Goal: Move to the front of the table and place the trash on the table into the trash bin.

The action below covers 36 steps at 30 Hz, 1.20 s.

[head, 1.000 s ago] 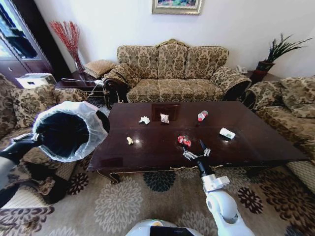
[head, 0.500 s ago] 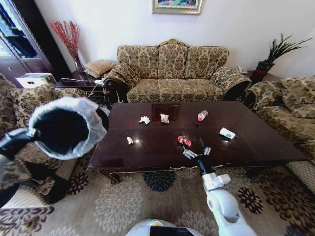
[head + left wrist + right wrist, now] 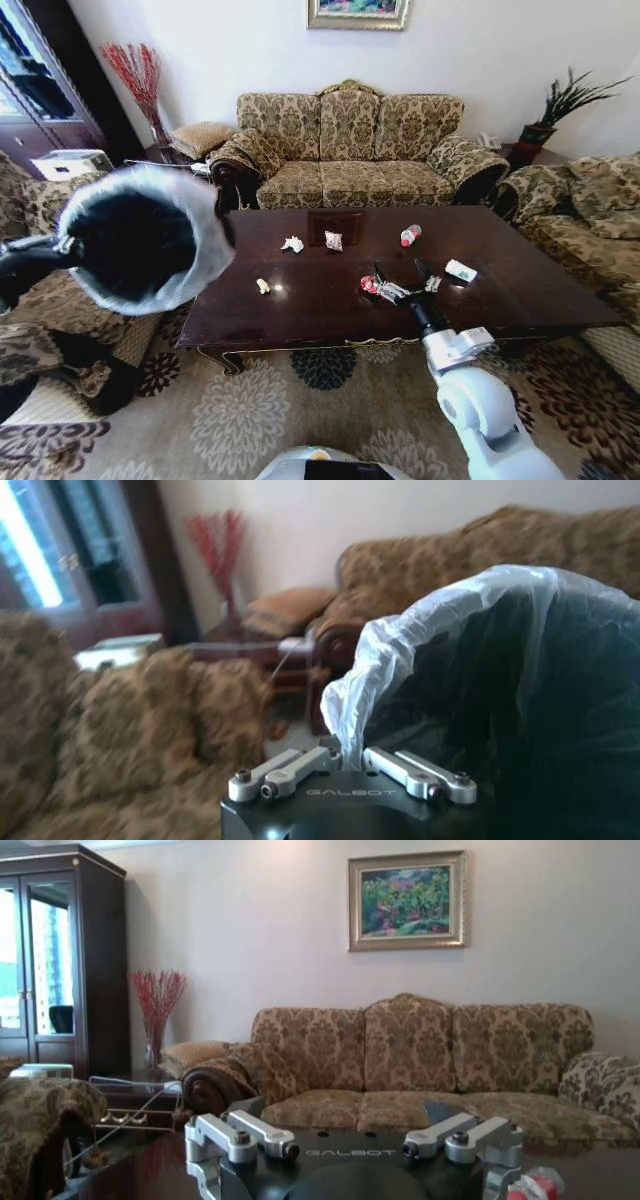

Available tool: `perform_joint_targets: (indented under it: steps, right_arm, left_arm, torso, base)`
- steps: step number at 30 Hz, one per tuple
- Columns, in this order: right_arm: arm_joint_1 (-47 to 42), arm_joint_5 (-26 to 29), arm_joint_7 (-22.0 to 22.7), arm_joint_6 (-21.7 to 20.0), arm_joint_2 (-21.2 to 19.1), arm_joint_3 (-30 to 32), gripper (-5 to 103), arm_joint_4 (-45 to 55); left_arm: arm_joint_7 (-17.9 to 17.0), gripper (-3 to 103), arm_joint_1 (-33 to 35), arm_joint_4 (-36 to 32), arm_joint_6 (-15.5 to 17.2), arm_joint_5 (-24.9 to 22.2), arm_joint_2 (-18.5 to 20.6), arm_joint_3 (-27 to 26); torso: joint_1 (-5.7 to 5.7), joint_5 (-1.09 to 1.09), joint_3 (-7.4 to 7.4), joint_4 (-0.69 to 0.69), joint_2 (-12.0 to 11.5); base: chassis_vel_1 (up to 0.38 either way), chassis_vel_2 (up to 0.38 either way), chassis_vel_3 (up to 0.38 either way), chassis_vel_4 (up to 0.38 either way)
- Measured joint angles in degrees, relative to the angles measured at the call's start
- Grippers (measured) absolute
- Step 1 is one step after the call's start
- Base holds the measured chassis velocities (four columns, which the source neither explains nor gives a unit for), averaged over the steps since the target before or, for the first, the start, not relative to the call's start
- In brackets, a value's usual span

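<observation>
step: first pickup | right tool (image 3: 404, 284) jaws apart, over red wrapper (image 3: 372, 285) near surface (image 3: 300, 310) front edge | left tool (image 3: 352, 774) clamped on trash bin (image 3: 140, 240) liner, held left | next: lower, close on wrapper

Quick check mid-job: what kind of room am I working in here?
Most likely a home living room: a patterned sofa against the wall, a framed painting above it, and the dark wooden table on a floral carpet.
</observation>
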Motion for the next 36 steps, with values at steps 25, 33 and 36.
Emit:
perform_joint_targets:
  steps: [25, 33, 36]
  right_arm:
    - [9.4, -7.0, -4.9, 9.7, 5.0, -9.7, 100, -17.6]
    - [14.5, -6.7, -5.6, 9.4, 6.5, -13.2, 100, -21.4]
    - [16.0, -6.8, -5.6, 9.2, 7.5, -15.1, 100, -23.1]
  left_arm:
    - [1.9, 0, -4.4, 9.7, -6.7, 2.9, -0.2, 9.7]
    - [2.0, 0, -5.0, 13.1, -9.0, 4.7, 3.9, 10.8]
    - [2.0, 0, -5.0, 13.7, -9.2, 2.7, 4.9, 10.5]
  torso:
    - [-0.01, 0.07, 0.0, 0.02, 0.0]
    - [-0.01, 0.08, 0.0, 0.04, 0.0]
    - [-0.01, 0.08, 0.0, 0.03, 0.0]
  base:
    - [0.0, 0.0, 0.0, 0.0]
    - [0.0, 0.0, 0.0, 0.0]
    - [0.033, 0.039, -0.029, -0.045]
